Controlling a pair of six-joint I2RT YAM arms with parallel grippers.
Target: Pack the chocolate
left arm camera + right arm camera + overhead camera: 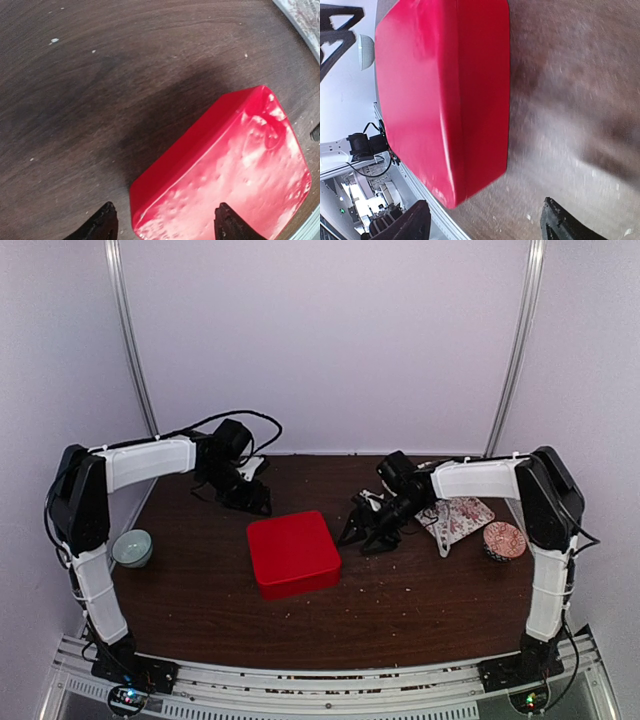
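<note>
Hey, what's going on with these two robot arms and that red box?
A closed glossy red rectangular box sits in the middle of the dark wooden table. The left gripper and right gripper hover near it, both open and empty. No chocolate is visible; the lid hides the box's inside.

Red box [293, 553] [235, 175] [445, 95]: rectangular, rounded corners, glossy plastic surface. Lid is seated; the box is closed and its contents are hidden. It lies flat on the table [200, 610], around mid-depth and slightly left of centre, its sides skewed slightly to the table edges.
</note>
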